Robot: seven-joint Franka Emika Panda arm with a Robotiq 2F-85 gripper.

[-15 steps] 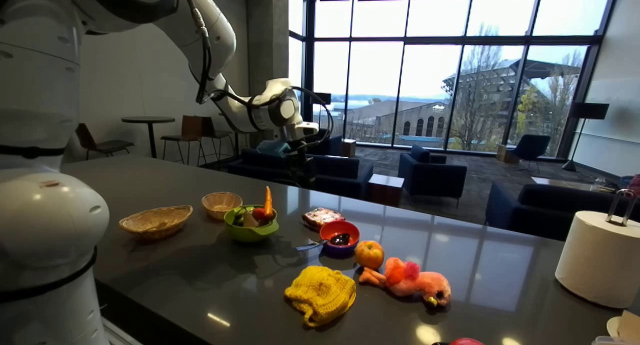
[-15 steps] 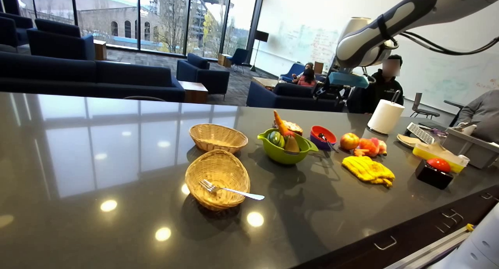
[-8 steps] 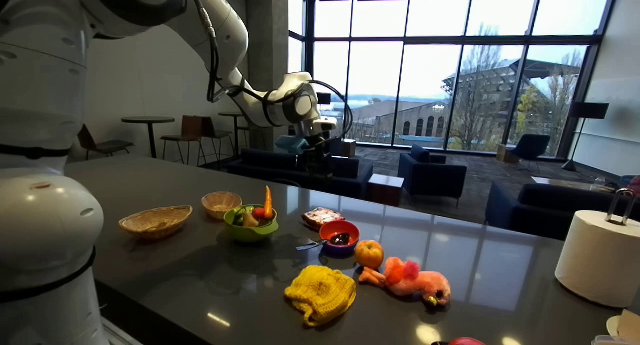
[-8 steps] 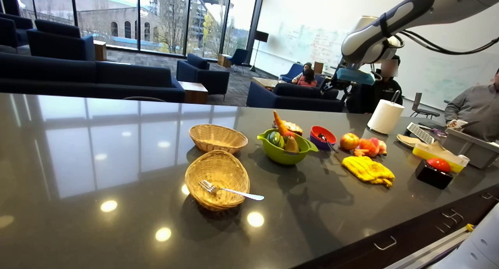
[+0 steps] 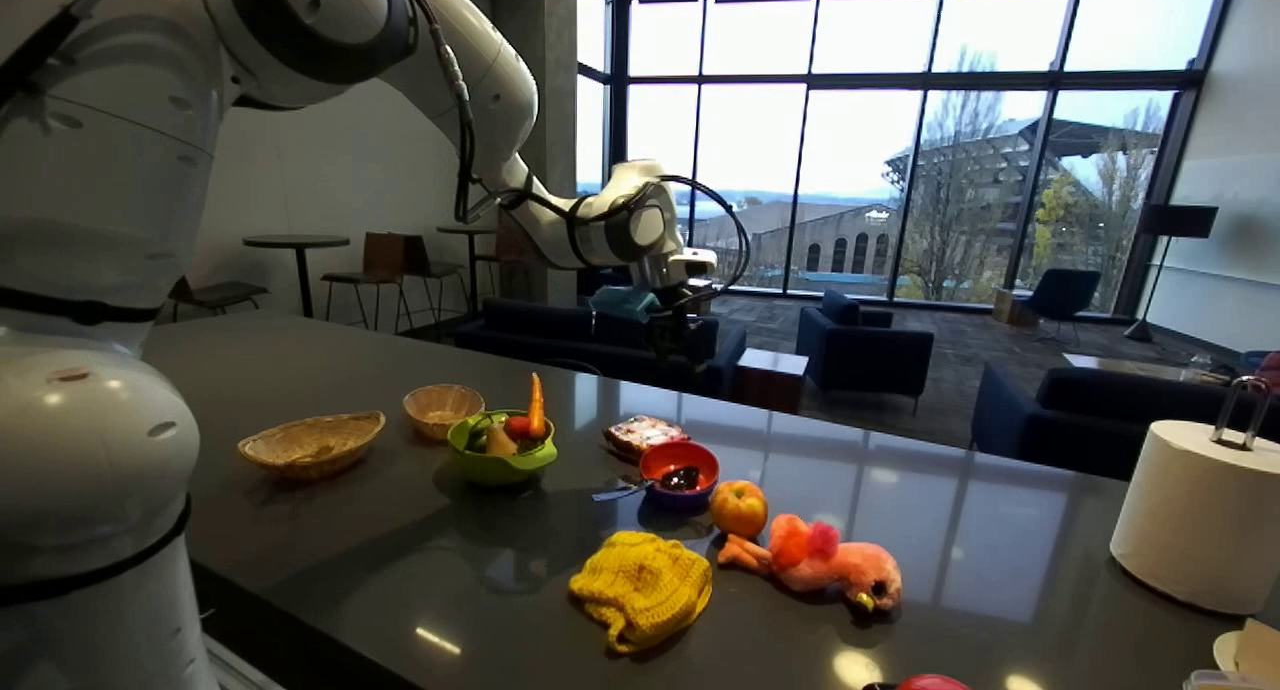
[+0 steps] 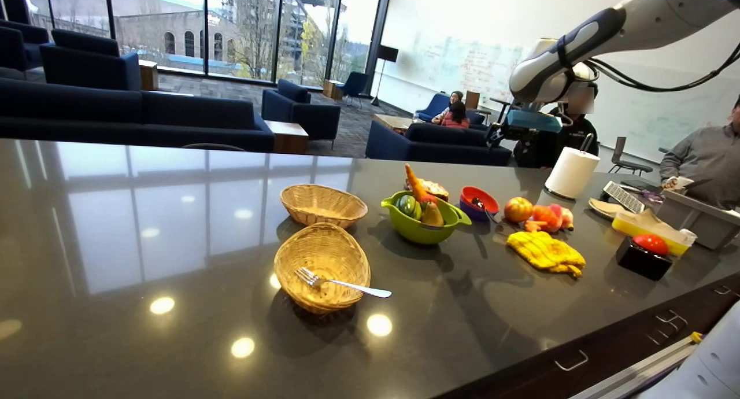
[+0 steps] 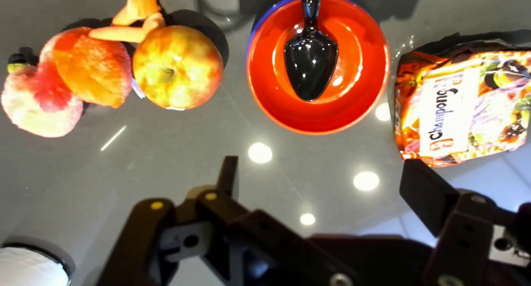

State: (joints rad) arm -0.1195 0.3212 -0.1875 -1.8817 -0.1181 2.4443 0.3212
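Two fingers (image 7: 429,197) of the gripper (image 7: 325,184) stand apart, empty; in the wrist view a red bowl (image 7: 319,118) holding a black spoon (image 7: 311,66) sits at twelve o'clock, a noodle packet (image 7: 473,107) at two, an apple (image 7: 178,68) at ten; any descent should clear the packet.

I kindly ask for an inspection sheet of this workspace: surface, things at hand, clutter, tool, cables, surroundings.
Surface: glossy gray counter, bright reflections.
Things at hand: red bowl with black spoon inside; Champong packet beside it.
Clutter: apple, pink plush toy, yellow knitted piece, green bowl with produce, paper towel roll, two wicker baskets, one holding a fork.
Tool: open, nothing held, above the counter.
Cables: black, running along the arm, looping near the tool.
Surroundings: dark sofas, tall windows, people.
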